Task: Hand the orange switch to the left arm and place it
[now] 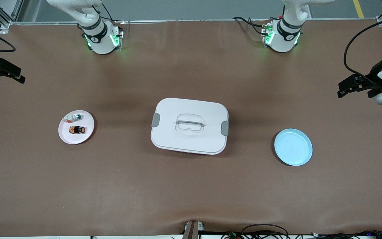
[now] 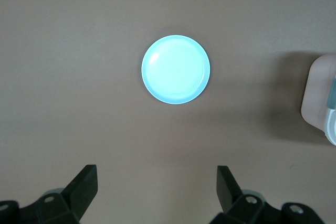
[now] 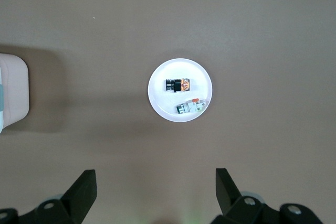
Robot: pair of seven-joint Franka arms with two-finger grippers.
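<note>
Lowest in the front frame, on the brown worktop (image 1: pixel 191 192), lies one empty blue plate (image 1: pixel 293 147), toward the left arm's end.

At mid-height, frame centre, sits one box (image 1: pixel 189 125), white, lid on, a grey clip at each end. It stands between the two plates.

At about the same height, toward the right arm's end, lies one pink plate (image 1: pixel 88 132). It carries two small parts. The orange switch (image 1: pixel 77 129) lies on its side on the half of the plate nearer the camera. A white-and-green part (image 1: pixel 74 117) lies just beside it, apart, on the farther half.

Handling, as a judgement: the switch looks light, rigid and hard plastic, not fragile. It is very small, so it could slip or roll if pinched on the round orange face. The flat sides of the black body look the better hold and would leave one end free for the second pincer.

Higher in the frame, the right pincer (image 3: pixel 152 187) hangs over the worktop at the right arm's end, fingers spread wide, holding nothing. The left pincer (image 2: pixel 156 187) hangs over the left arm's end, likewise wide and empty. Two arms in all; neither touches anything.
</note>
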